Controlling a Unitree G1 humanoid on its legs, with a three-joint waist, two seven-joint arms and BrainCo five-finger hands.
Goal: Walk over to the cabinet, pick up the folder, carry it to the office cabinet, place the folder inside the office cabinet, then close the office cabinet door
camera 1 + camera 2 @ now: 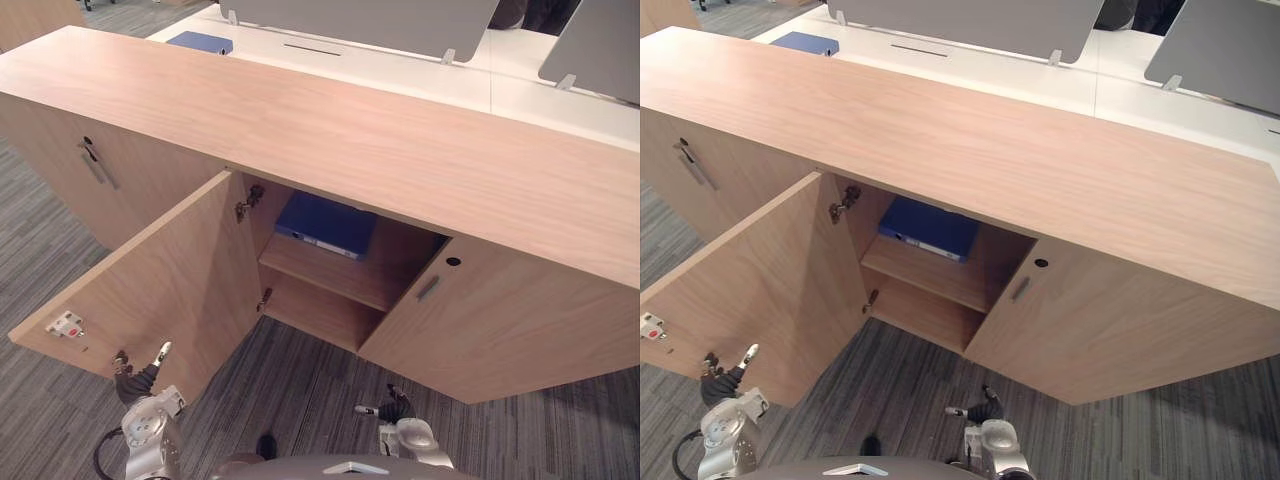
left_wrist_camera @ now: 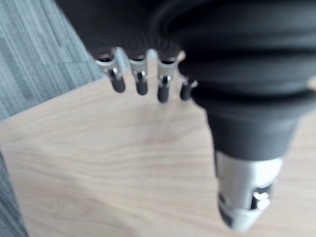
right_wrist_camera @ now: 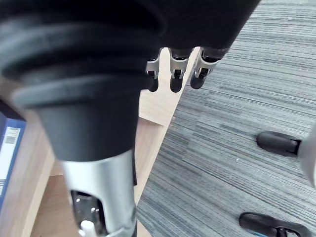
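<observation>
In the left eye view I saw the office cabinet (image 1: 330,130) with its left-hand door (image 1: 150,290) swung wide out over the grey carpet (image 1: 300,390). The blue folder (image 1: 328,224) lay flat on the upper shelf (image 1: 330,268) inside the open compartment, apart from both hands. My left hand (image 1: 140,378) sat low by the bottom edge of that door, fingers loose and spread, nothing in them. The right hand (image 1: 395,408) hung over the carpet in front of the opening, relaxed too and empty. A second blue binder (image 1: 200,42) lay on the white desk (image 1: 400,75) behind the cabinet.

The right eye view gave me the same layout: folder (image 1: 930,227) on the shelf, left hand (image 1: 725,378) by the door's lower edge, right hand (image 1: 985,410) over the floor.

The left wrist view showed the left hand's fingers (image 2: 140,81) hanging straight, holding nothing, with the door's pale wood face (image 2: 123,158) just past them and a strip of carpet (image 2: 39,54) beside it.

In the right wrist view the right hand's fingers (image 3: 175,74) were likewise slack and empty above the carpet (image 3: 237,123), and I could make out the edge of the folder (image 3: 7,148) inside the cabinet off to one side.
</observation>
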